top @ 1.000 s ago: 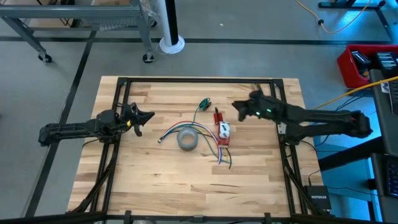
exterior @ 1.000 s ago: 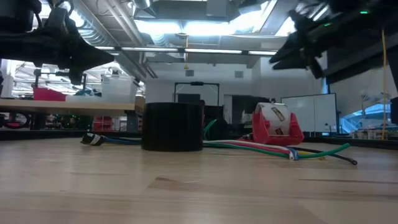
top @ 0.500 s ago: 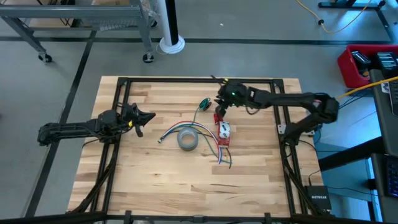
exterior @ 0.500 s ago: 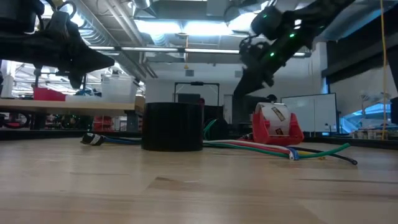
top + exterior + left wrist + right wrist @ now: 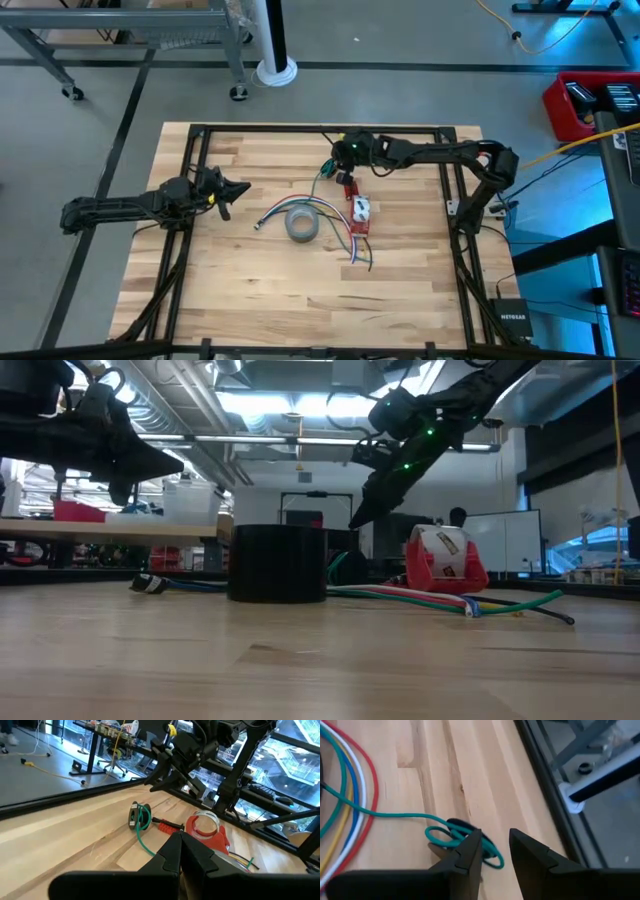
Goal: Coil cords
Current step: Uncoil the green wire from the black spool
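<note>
High view: green cord [image 5: 325, 169] lying on the worktop [image 5: 250, 290] at the far middle, partly looped, just beside the red tape holder [image 5: 358, 212]; grey tape roll [image 5: 301, 224] nearer. Right tool [image 5: 337, 170] poised well over the loops, left tool [image 5: 232, 189] parked well apart.

Low view: right tool [image 5: 362, 518] hanging above the worktop, not touching.

Left wrist view: left tool [image 5: 181, 851] pressed shut, empty.

Right wrist view: right tool [image 5: 492, 851] narrowly parted, still well above the green loops [image 5: 462, 840], gripping nothing. Looks light, thin, floppy, likely springy; best pinched across the bunched loops, not the loose tail.
</note>
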